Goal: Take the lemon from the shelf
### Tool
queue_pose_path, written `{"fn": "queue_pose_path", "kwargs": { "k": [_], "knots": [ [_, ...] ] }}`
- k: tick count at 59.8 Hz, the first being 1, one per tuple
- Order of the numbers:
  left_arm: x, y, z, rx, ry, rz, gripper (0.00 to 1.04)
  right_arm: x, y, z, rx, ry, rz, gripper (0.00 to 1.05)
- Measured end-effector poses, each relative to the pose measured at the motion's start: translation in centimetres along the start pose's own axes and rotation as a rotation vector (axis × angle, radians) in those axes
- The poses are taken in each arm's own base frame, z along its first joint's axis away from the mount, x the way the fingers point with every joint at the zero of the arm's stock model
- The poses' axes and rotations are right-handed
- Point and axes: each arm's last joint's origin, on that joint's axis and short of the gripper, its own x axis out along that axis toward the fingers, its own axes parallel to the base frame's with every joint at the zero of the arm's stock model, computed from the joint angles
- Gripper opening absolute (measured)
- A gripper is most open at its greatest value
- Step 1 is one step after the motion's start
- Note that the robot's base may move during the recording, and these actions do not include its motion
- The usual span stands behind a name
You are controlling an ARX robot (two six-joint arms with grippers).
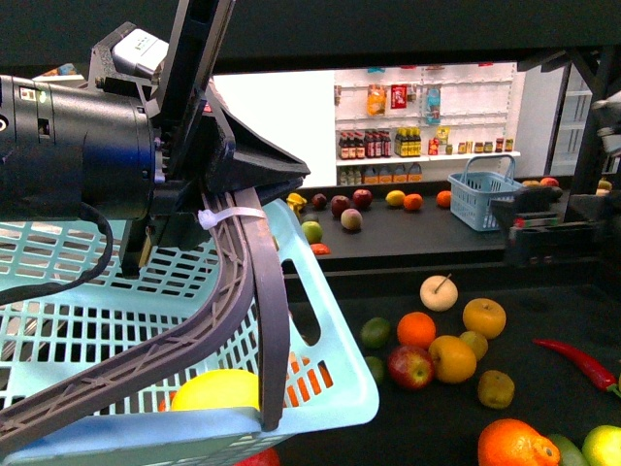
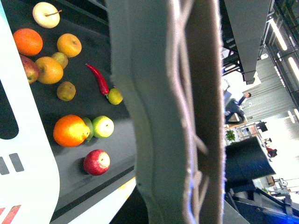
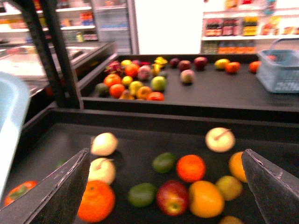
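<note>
In the front view my left gripper (image 1: 231, 212) is shut on the grey basket handle (image 1: 264, 291) of a light blue basket (image 1: 325, 388). A bright yellow lemon (image 1: 217, 389) lies inside that basket. The handle (image 2: 163, 116) fills the middle of the left wrist view. The black shelf (image 1: 543, 301) carries loose fruit on two decks. Another yellow fruit (image 1: 395, 198), possibly a lemon, sits on the far deck (image 3: 222, 63). My right gripper (image 3: 166, 186) hangs open over the near deck (image 3: 140, 135), above a red apple (image 3: 173, 196), with nothing between its fingers (image 3: 60, 191).
Oranges (image 1: 416, 329), apples (image 1: 410, 366), a pale apple (image 1: 439, 291) and a red chili (image 1: 582, 362) lie on the near deck. A second blue basket (image 1: 482, 194) stands on the far deck. Black uprights (image 3: 56, 60) rise beside the shelf. White grocery shelves (image 1: 417, 116) stand behind.
</note>
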Motion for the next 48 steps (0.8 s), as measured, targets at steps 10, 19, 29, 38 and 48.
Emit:
{"fn": "queue_pose_path", "kwargs": {
  "k": [10, 19, 29, 38, 48],
  "knots": [
    [0.0, 0.0, 0.0, -0.001, 0.001, -0.001, 0.07, -5.3, -1.8, 1.6, -0.044, -0.006, -0.076, 0.97],
    [0.0, 0.0, 0.0, -0.001, 0.001, -0.001, 0.07, -11.1, -3.4, 3.5, -0.055, -0.040, -0.121, 0.97],
    [0.0, 0.0, 0.0, 0.000, 0.001, -0.001, 0.07, -16.8, -3.1, 4.7, -0.040, 0.012, -0.144, 0.88],
    [0.0, 0.0, 0.0, -0.002, 0.001, -0.001, 0.07, -21.3, -1.0, 3.8, -0.012, 0.098, -0.144, 0.66],
    [0.0, 0.0, 0.0, 0.000, 0.000, 0.001, 0.07, -25.1, 1.3, 2.4, -0.026, 0.070, -0.185, 0.38]
  ]
}}
